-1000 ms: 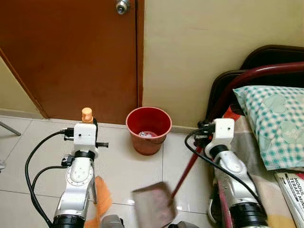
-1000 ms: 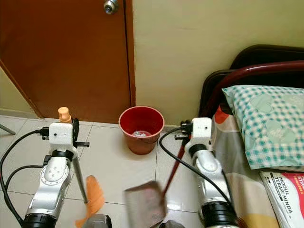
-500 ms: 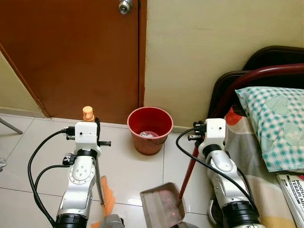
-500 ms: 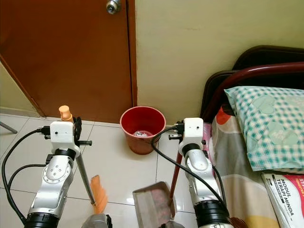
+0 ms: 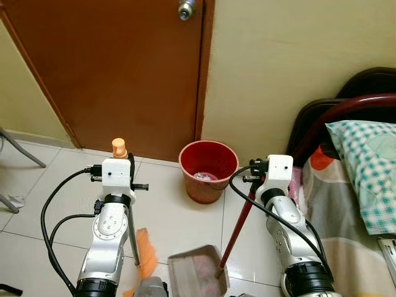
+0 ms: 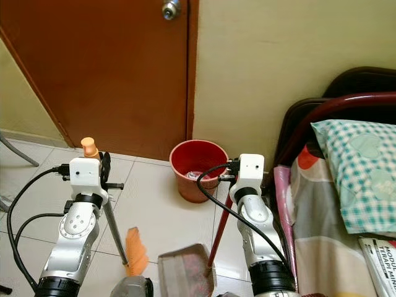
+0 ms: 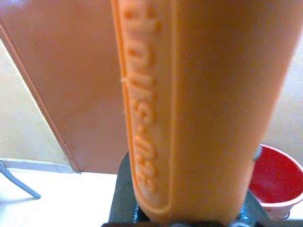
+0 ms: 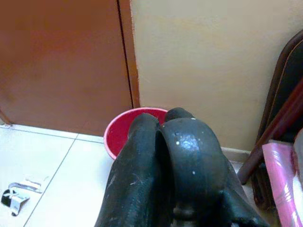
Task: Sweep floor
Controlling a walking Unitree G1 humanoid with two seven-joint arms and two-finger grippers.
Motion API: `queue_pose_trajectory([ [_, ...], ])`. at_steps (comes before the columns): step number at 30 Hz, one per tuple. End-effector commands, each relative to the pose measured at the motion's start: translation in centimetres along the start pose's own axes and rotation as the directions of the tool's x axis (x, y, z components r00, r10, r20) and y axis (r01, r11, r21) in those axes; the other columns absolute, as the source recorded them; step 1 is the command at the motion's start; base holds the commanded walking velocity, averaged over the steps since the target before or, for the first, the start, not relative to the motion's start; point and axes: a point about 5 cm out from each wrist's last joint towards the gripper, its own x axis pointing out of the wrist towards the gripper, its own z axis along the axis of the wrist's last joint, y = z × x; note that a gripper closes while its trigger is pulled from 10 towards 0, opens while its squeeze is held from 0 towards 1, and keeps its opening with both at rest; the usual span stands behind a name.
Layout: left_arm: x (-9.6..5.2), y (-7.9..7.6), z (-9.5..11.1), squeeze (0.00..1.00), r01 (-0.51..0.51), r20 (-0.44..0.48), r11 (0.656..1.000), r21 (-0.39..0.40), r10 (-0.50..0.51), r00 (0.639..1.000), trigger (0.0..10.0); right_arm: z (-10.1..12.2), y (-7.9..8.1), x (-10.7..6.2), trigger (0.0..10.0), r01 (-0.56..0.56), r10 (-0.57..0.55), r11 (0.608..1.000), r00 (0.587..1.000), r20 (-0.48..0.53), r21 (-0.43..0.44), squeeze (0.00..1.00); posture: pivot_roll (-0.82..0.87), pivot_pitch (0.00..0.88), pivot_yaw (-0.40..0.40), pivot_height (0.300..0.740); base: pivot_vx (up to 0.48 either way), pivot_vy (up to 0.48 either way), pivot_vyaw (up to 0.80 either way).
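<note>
The left gripper (image 5: 119, 162) is clenched on the top of the broom (image 5: 143, 260), and the orange tip of the handle pokes up just above it, so the broom hangs almost straight down. The orange bristles sit far below this gripper on the white floor (image 5: 179, 216), right beside the dustpan (image 5: 197, 272). Held this way, the broom can push dirt sideways into the pan with a small swing. The right gripper (image 5: 263, 176) is grasping the red handle of the dustpan near its top. The handle slants down and away from this gripper toward the left gripper's side, so the pan lies low on the floor between the two arms with its open mouth facing the bristles. Some pale dirt seems to lie inside the pan, though it is hard to be sure. A red bucket (image 5: 208, 170) stands just in front of the right gripper, between both grippers and close to the wall and the brown door (image 5: 124, 68). It looks like the place to tip the dirt, so keeping the pan near it makes sense. A bed with a checked pillow (image 5: 365, 173) is out past the right gripper, so that arm has little room on its outer side. The sweeping looks partly done, with the pan not yet emptied.
</note>
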Motion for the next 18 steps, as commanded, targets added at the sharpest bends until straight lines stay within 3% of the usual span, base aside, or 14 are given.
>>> queue_pose_trajectory([
  [1,0.4,-0.2,0.6,0.00,-0.004,0.012,1.000,-0.004,0.004,1.000,10.0,0.9,-0.2,0.3,10.0,0.001,-0.001,1.000,1.000,0.025,0.001,0.00,0.14,0.047,-0.063,0.740,0.000,0.334,0.00],
  [11,0.1,-1.6,2.3,0.00,0.047,0.066,0.999,0.019,-0.048,0.997,10.0,1.6,-0.2,0.3,10.0,0.000,0.001,0.999,0.999,0.039,-0.038,0.00,0.09,0.091,-0.063,0.740,0.000,0.376,0.00],
  [18,0.3,-0.7,2.8,0.00,0.018,0.077,1.000,0.017,-0.019,0.997,10.0,2.4,-0.3,0.2,10.0,0.013,-0.008,0.998,0.997,0.083,-0.059,0.00,0.06,0.090,-0.031,0.740,0.000,0.452,0.00],
])
